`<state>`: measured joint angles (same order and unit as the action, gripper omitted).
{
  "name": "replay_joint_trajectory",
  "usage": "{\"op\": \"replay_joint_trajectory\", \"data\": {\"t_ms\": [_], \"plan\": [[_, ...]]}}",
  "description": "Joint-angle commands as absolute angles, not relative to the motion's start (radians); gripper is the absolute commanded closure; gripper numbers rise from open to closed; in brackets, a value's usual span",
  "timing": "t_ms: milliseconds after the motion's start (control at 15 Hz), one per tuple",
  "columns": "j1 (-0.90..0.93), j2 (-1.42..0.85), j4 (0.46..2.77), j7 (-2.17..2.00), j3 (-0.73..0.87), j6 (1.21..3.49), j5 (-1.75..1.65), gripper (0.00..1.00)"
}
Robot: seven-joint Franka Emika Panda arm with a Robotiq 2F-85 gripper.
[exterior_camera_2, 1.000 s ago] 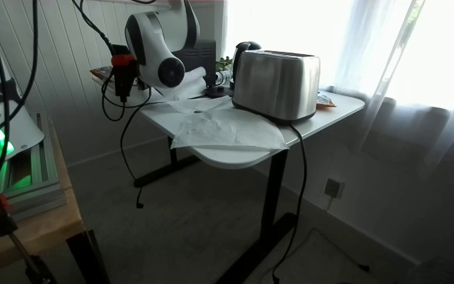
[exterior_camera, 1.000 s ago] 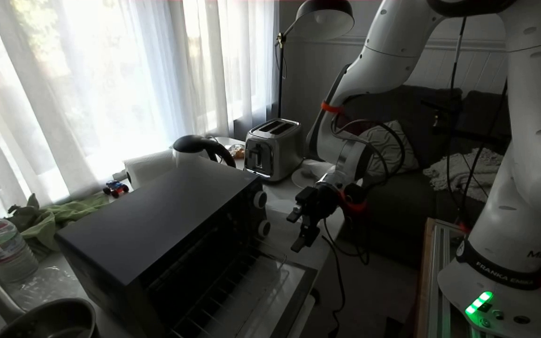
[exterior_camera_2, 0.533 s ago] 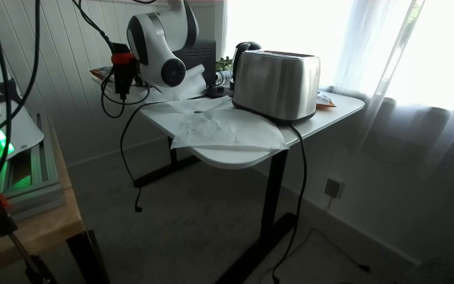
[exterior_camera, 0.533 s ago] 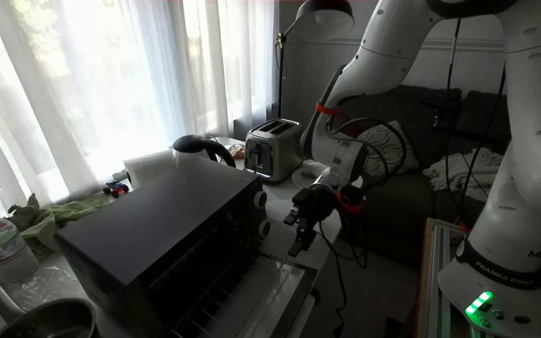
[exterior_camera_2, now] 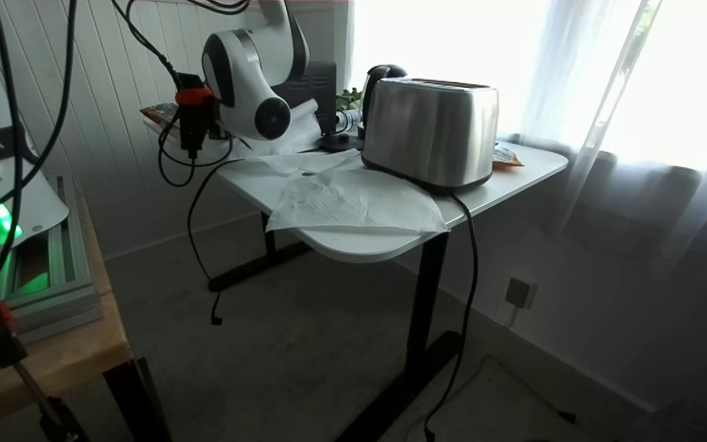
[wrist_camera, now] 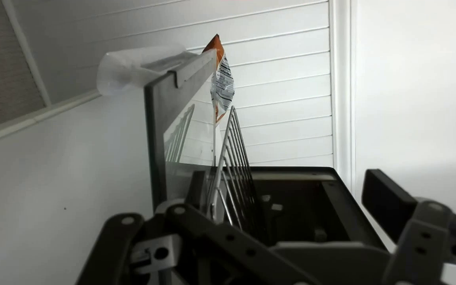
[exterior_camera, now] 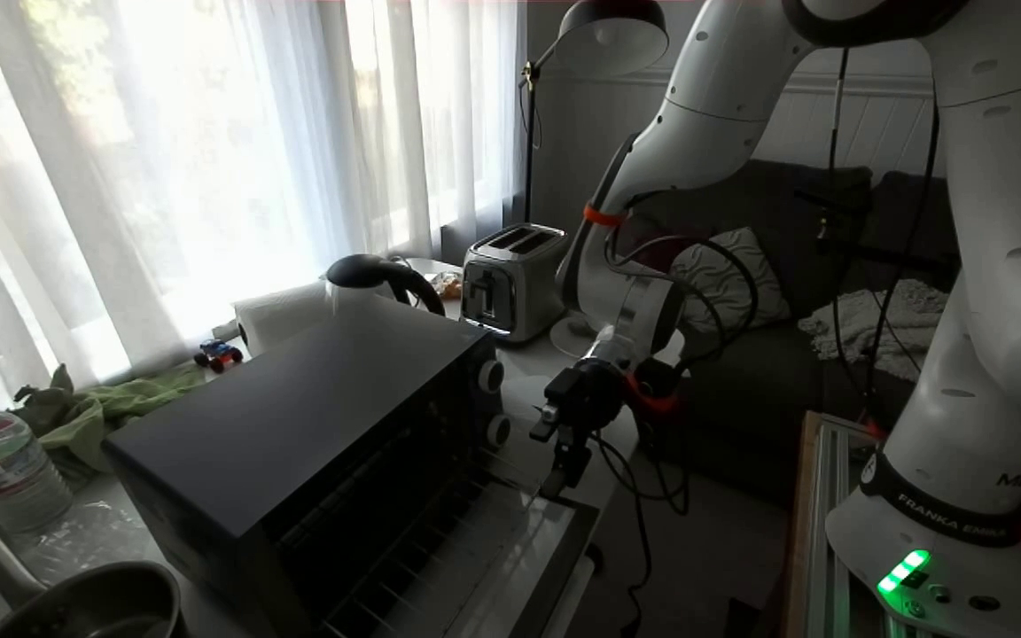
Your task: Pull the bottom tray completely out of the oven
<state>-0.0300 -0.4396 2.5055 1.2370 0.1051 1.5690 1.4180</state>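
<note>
The black oven stands on the table with its glass door folded down; its opening also shows in the wrist view. The bottom tray, a silvery rack of parallel bars, sticks partly out of the oven above the door; it also shows in the wrist view. My gripper is open at the rack's near front corner. In the wrist view the gripper's left finger is between the door glass and the rack's front bar; the other is far across on the opposite side. Contact cannot be told.
A silver slot toaster and a kettle stand beside the oven. A pot and a bottle are on its far side. White paper lies on the table. A snack bag is past the door.
In an exterior view my gripper has moved down and slightly left, its lower finger reaching the rack's front corner over the door. It stays open. The oven and rack have not moved.
</note>
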Motion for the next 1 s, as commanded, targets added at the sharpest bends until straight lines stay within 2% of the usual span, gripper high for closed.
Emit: {"op": "replay_joint_trajectory", "data": {"t_ms": [0,733,867,933], "plan": [[-0.015,-0.474,2.457,1.214,0.09,1.585,1.404,0.0],[0.002,-0.523,2.387,1.178,0.061,1.558,1.382,0.02],[-0.002,-0.517,2.391,1.178,0.064,1.558,1.381,0.16],[-0.005,-0.512,2.395,1.18,0.067,1.561,1.381,0.32]]}}
